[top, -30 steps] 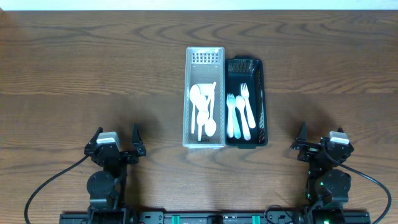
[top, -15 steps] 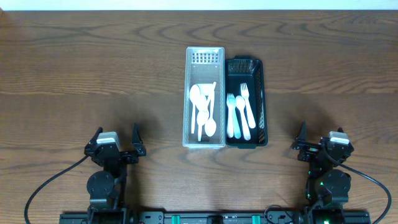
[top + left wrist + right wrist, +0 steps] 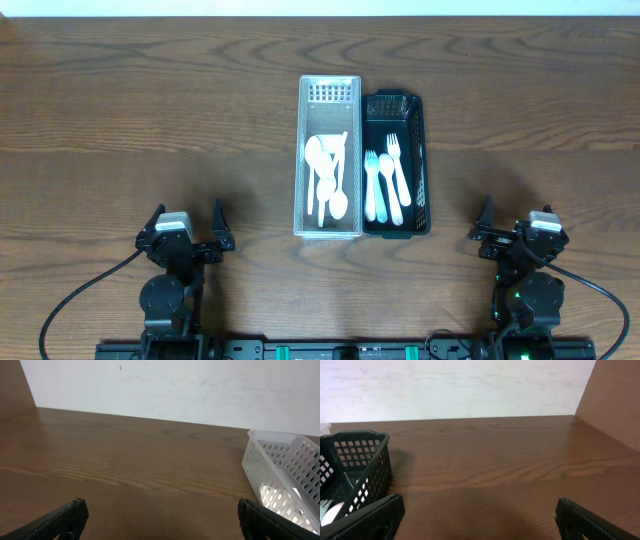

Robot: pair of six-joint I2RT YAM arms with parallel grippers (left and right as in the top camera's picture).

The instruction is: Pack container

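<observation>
A clear white basket (image 3: 329, 95) stands at the table's middle and holds several white spoons (image 3: 327, 178). A black basket (image 3: 392, 104) touches its right side and holds two white forks (image 3: 387, 178) and a white spoon. My left gripper (image 3: 186, 228) rests at the front left, open and empty. My right gripper (image 3: 510, 222) rests at the front right, open and empty. The white basket shows at the right of the left wrist view (image 3: 287, 472). The black basket shows at the left of the right wrist view (image 3: 355, 467).
The wooden table (image 3: 150, 110) runs to a white wall at the back. Arm bases and cables sit at the front edge.
</observation>
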